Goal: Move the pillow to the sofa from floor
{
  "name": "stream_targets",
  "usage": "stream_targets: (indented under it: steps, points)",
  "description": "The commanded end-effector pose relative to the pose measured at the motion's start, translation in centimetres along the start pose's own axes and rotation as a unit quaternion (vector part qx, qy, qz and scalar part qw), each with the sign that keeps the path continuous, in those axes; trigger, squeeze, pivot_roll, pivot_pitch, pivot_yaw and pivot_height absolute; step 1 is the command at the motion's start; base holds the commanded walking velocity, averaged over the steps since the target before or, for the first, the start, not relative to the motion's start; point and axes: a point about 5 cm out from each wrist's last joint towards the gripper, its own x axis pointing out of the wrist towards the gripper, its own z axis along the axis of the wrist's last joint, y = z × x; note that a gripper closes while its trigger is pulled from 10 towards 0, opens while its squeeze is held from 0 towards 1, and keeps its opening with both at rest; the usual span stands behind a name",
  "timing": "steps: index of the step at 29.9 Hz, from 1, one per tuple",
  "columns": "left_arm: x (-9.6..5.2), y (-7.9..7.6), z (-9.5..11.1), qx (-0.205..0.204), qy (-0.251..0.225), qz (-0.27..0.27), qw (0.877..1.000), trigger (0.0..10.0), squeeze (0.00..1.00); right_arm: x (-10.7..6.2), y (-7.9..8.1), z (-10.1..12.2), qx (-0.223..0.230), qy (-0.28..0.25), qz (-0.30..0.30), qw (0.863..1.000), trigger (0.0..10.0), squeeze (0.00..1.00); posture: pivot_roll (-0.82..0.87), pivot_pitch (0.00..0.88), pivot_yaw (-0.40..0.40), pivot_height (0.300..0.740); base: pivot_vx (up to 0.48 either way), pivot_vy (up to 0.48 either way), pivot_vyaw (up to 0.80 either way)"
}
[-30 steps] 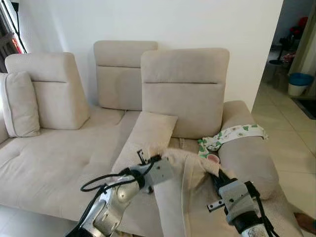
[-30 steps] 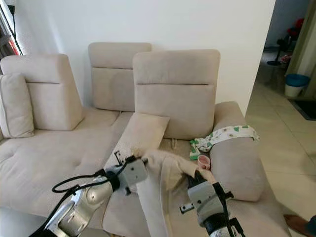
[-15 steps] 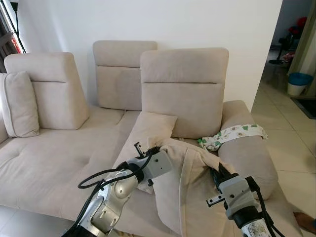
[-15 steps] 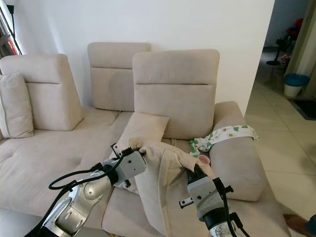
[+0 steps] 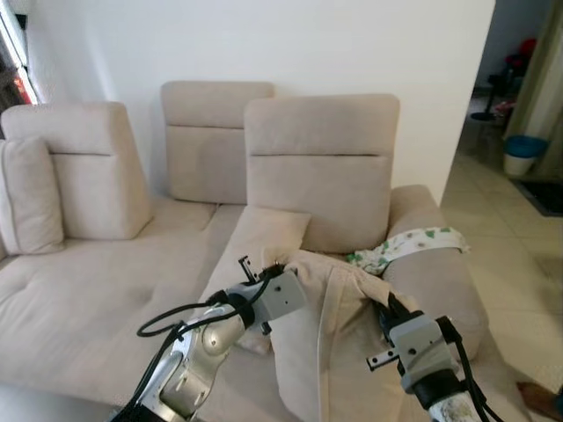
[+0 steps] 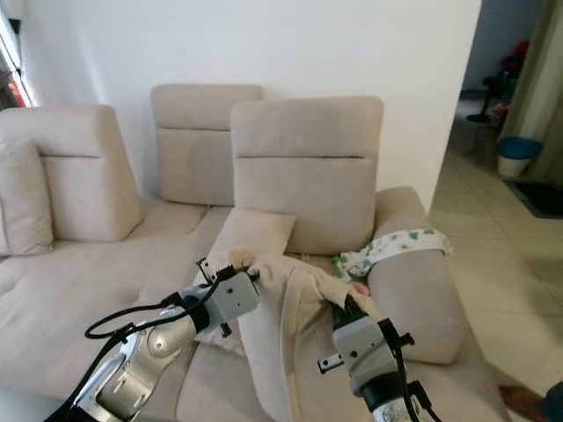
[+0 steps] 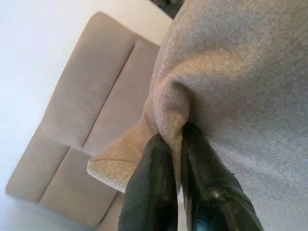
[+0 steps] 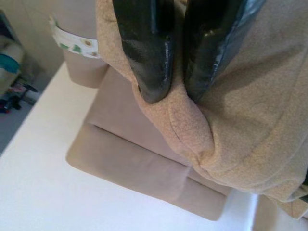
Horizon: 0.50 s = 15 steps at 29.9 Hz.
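We hold the beige pillow [image 5: 330,330] up between both arms over the sofa [image 5: 97,290] seat, the left gripper [image 7: 174,144] with its jaws pinched on one top corner and the right gripper [image 8: 174,94] with its jaws clamped on the other. Just behind it a smaller cushion [image 5: 264,242] leans against the backrest [image 5: 321,167]. A patterned cloth [image 5: 413,242] drapes over the armrest [image 5: 435,281] beside it.

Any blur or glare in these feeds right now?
Both eye views are slightly soft, likely motion blur, with the wall washed bright. Left wrist view: fingers pinching the pillow stay sharp. Right wrist view: glossy highlights on the fingers.
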Motion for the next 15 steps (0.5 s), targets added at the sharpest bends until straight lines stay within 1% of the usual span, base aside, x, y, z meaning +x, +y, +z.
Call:
stream_targets:
  steps: [1, 15]
  points:
    - [-0.07, -0.02, 0.87, 0.003, -0.023, -0.004, 1.0, 10.0, 0.0, 0.21, 0.25, 1.49, 0.004, -0.039, 0.005, 0.999, 10.0, 0.0, -0.09, 0.0, 0.077, 0.74, 0.289, 0.0, 0.0]
    - [-0.02, -0.08, 0.94, 0.003, -0.025, -0.007, 1.0, 10.0, 0.0, 0.14, 0.34, 1.37, 0.005, -0.034, 0.003, 0.999, 10.0, 0.0, -0.09, 0.0, 0.08, 0.74, 0.295, 0.0, 0.0]
